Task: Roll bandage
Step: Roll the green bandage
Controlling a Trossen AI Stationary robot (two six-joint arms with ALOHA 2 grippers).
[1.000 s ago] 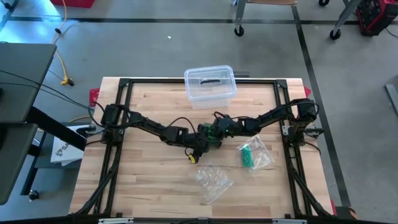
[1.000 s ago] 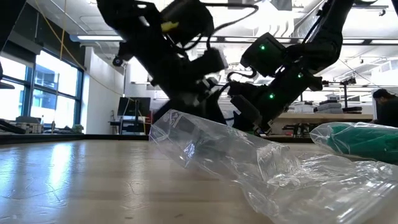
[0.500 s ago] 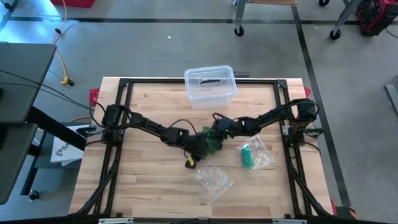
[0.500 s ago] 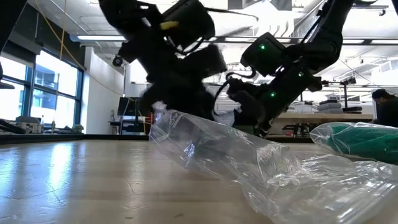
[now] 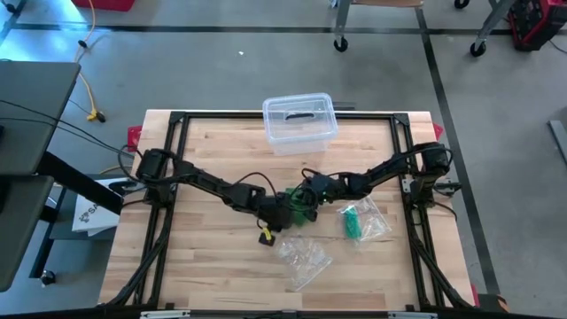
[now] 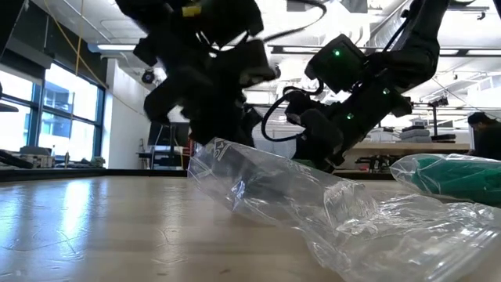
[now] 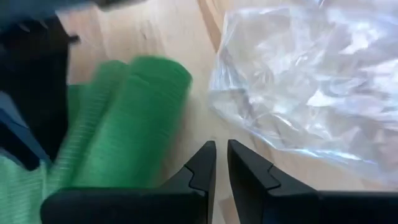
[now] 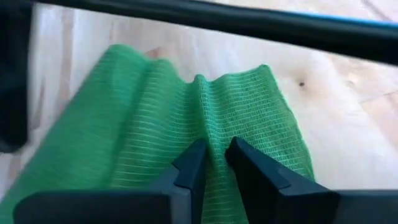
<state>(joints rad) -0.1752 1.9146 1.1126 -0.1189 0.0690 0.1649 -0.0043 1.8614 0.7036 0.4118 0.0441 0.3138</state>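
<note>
The green bandage (image 8: 186, 130) is spread mid-table – pinched between the right gripper (image 8: 214, 158) tips. The left gripper (image 7: 221, 160), nearly closed on nothing, is held beside it, near a clear bag (image 7: 311, 81).

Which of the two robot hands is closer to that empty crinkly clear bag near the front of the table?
The left. The left gripper sits just above and left of the empty clear bag, beside the green bandage. The right gripper is farther back, pinching that bandage.
</note>
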